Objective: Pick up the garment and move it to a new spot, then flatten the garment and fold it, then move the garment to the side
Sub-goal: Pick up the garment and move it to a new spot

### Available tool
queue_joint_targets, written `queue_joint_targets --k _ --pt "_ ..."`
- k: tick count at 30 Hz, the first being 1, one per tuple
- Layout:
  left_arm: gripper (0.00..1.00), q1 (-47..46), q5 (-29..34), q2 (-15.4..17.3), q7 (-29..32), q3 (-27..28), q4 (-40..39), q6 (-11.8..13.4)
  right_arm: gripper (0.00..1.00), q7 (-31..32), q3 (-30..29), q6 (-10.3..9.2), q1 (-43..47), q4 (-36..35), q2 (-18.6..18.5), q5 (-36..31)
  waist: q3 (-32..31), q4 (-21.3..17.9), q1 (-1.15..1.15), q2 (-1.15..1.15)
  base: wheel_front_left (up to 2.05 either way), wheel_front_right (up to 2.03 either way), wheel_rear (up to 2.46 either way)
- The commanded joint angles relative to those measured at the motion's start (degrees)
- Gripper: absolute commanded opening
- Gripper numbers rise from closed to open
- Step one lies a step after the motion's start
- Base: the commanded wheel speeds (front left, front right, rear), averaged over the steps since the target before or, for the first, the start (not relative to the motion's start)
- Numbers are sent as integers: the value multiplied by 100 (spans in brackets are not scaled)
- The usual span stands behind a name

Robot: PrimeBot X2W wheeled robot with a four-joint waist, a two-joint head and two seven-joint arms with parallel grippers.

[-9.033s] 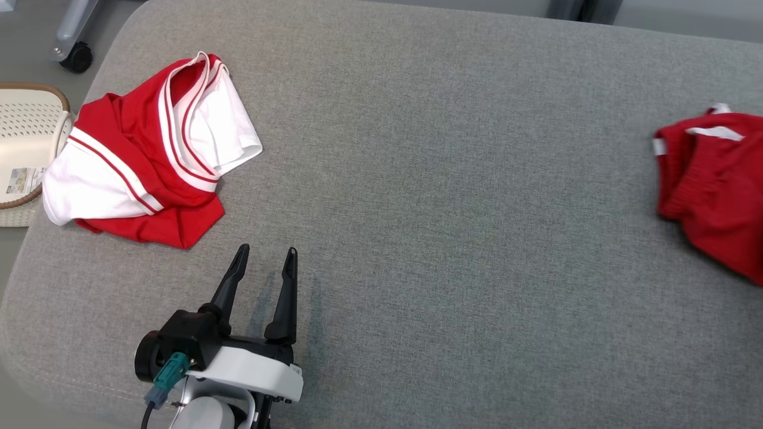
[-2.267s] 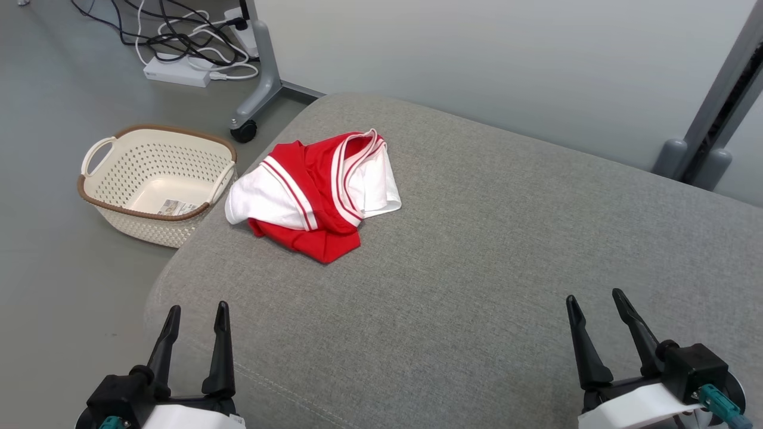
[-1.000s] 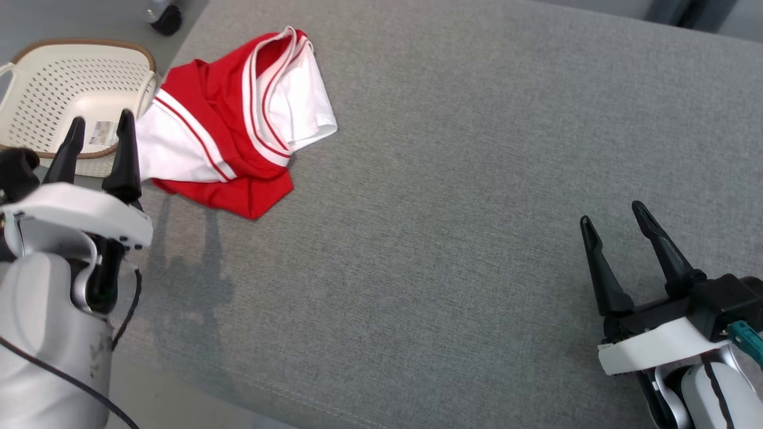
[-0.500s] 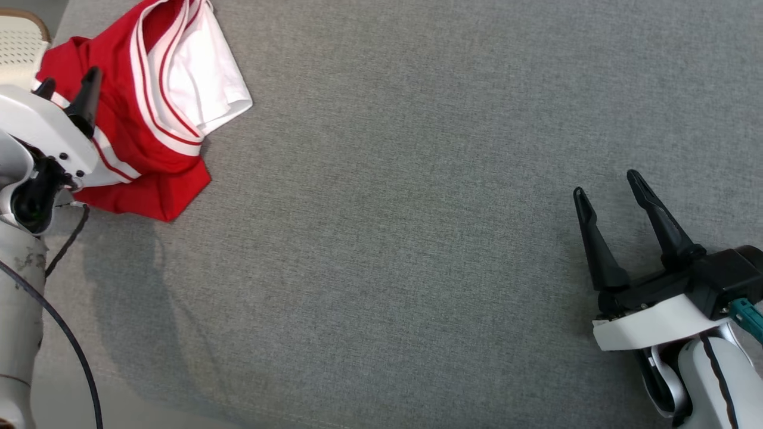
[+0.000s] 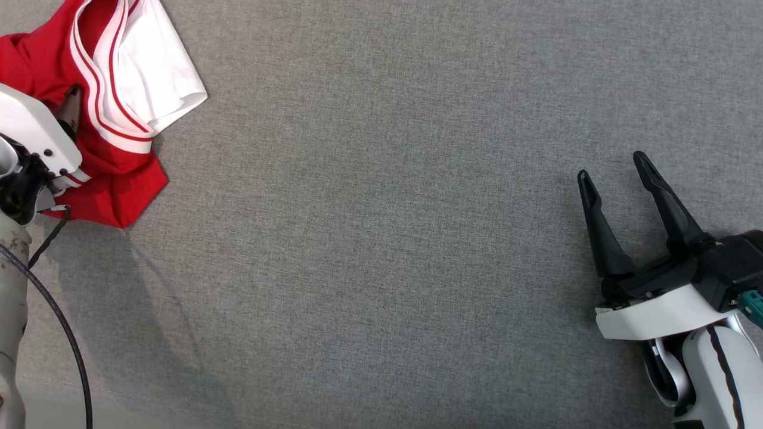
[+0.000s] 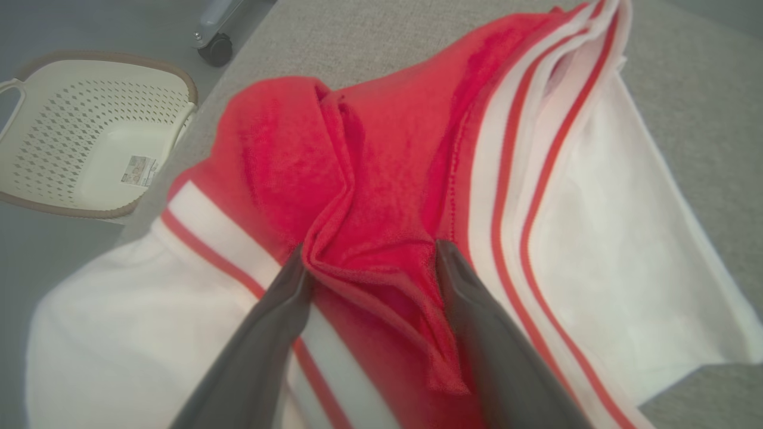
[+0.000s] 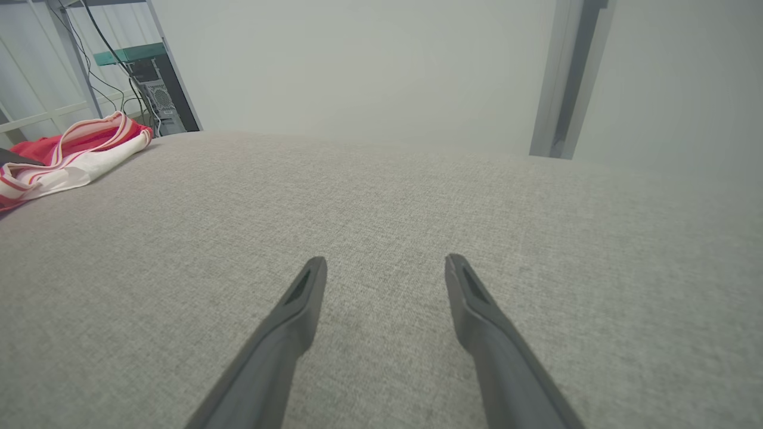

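The garment (image 5: 113, 89), red with white panels and striped bands, lies crumpled at the top left of the grey cushion (image 5: 381, 238). My left gripper (image 6: 369, 256) is open and pressed down onto it, its two fingers standing either side of a raised red fold (image 6: 357, 226). In the head view its white wrist housing covers most of it, and one dark finger (image 5: 73, 101) shows against the red cloth. My right gripper (image 5: 611, 167) hovers open over bare cushion at the lower right, far from the garment (image 7: 71, 149), with nothing between its fingers (image 7: 304, 292).
A cream perforated basket (image 6: 89, 155) sits on the floor past the cushion's left edge, near a caster wheel (image 6: 216, 49). A pale wall and a grey post (image 7: 566, 77) stand behind the cushion. A cable (image 5: 59, 322) hangs beside my left forearm.
My left gripper has moved from beside the garment onto it and now straddles a red fold. The head camera has shifted, sliding the garment toward the top left. The right gripper has moved and opened.
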Motion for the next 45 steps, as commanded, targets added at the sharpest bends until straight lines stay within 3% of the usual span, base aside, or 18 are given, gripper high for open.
queue_joint_targets --k 1,2,3,10,19,32,45 --pt "100 -90 8 -13 -19 -33 121 5 100 11 -14 0 39 83 -26 -16 0 -4 0 0 0 0 0" --pt "62 -118 -8 -29 -32 -46 182 1 100 11 -11 0 42 95 -21 -19 -5 -4 0 0 0 0 0" --pt "0 -144 -16 -41 -45 -59 225 -1 100 11 -13 0 41 107 -17 -16 -15 -4 0 0 0 0 0" --pt "0 -240 -62 -73 -325 -154 368 -18 100 10 53 1 60 187 14 21 -229 28 0 0 0 0 0" --pt "0 -117 -270 -96 -1366 -272 -10 -21 100 10 138 1 215 329 99 61 -848 66 0 0 0 0 0" --pt "0 296 -1001 -76 -2275 -704 -1248 -22 100 9 131 1 487 461 309 86 -1697 7 0 0 0 0 0" --pt "0 863 -1508 -313 -2364 -1222 -2701 -23 100 8 -127 1 675 462 489 46 -2225 -394 0 0 0 0 0"
